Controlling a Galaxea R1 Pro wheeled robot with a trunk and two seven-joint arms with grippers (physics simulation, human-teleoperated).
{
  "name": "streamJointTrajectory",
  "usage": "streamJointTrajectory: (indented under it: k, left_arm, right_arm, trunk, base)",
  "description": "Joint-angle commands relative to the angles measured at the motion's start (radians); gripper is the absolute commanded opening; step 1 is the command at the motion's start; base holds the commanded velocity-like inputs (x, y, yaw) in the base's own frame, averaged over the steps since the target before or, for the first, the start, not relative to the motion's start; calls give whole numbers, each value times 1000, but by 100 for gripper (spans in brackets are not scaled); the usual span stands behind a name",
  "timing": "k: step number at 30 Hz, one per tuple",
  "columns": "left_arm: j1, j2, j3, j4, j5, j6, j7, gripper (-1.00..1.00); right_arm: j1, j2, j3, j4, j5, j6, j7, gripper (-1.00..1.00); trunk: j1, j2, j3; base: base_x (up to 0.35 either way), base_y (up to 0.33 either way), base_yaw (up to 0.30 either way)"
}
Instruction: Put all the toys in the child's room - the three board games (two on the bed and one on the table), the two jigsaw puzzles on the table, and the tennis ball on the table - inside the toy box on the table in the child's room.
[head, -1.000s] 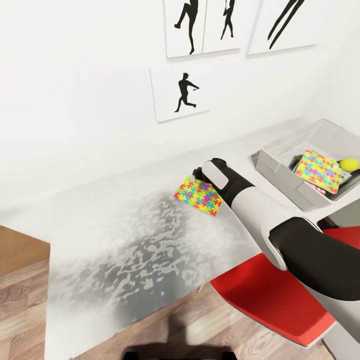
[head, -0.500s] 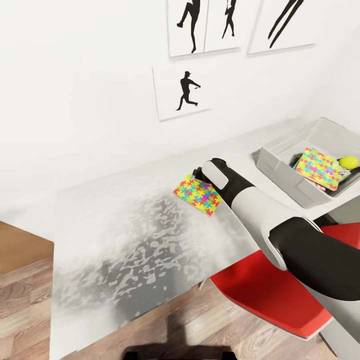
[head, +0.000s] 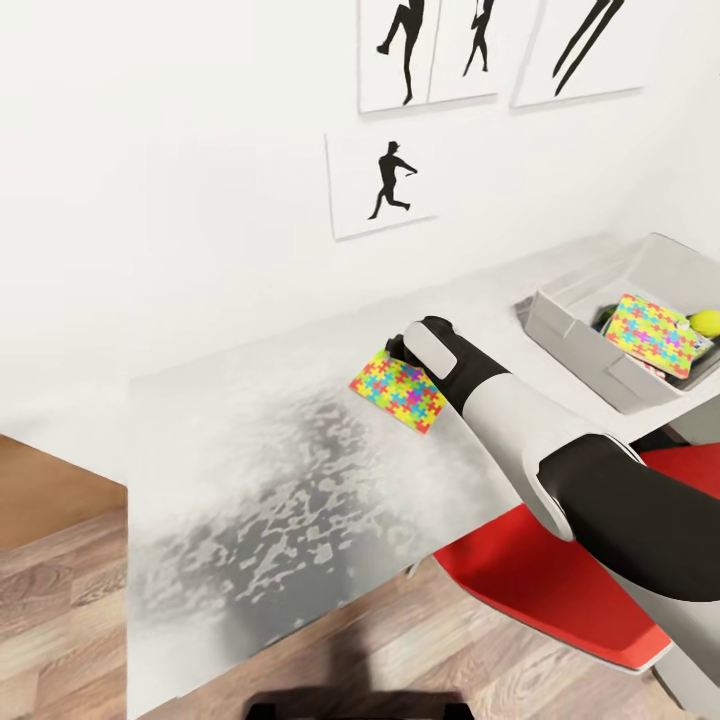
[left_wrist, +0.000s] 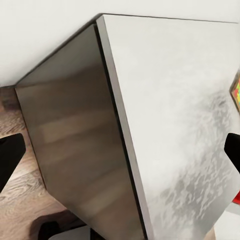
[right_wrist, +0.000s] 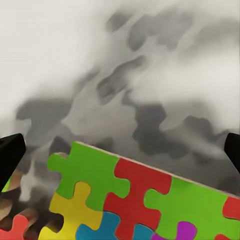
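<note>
While our right arm reaches out over the surface, its tool sits at the far edge of a puzzle, w/ the wrist covering the contact. We can't tell from the head view if the fingers are clamped on it. In the right wrist view the puzzle fills the near part of the picture, w/ the mottled grey-white surface beyond, and the dark finger tips sit far apart at both side edges, so the right tool looks spread; whether it touches the puzzle we can't say.

From the head cam, the puzzle is approx. centre, at 12 o'clock from our base. The toy box sits at about 2 o'clock, on the same surface, well apart from that puzzle. Inside it lie a 2nd puzzle, a tennis ball just beside it, and other flat items underneath that we can't make out.

A red chair is tucked under the surface at about 2 o'clock. Silhouette pics hang on the wall.

In the left wrist view, dark finger tips at both side edges show our left tool spread wide, holding nothing, over the surface end and wood floor.
</note>
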Motion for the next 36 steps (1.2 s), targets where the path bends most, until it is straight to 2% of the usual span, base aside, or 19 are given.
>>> streamJointTrajectory:
  k: [1,25,36]
  left_arm:
    - [-2,0,-2,1,1,10,-3,100]
    - [-2,1,-2,-2,2,12,-4,100]
    - [-2,2,-2,-2,3,12,-5,100]
  right_arm:
    - [0,0,-3,0,-24,3,-5,100]
    - [0,0,-3,2,-24,4,-5,100]
    - [0,0,-3,2,-24,4,-4,100]
  trunk:
    - [0,-1,-1]
    - [0,-1,-1]
    - [0,-1,-1]
  base:
    - [-14,37,0]
    - [-28,59,0]
    - [-138,96,0]
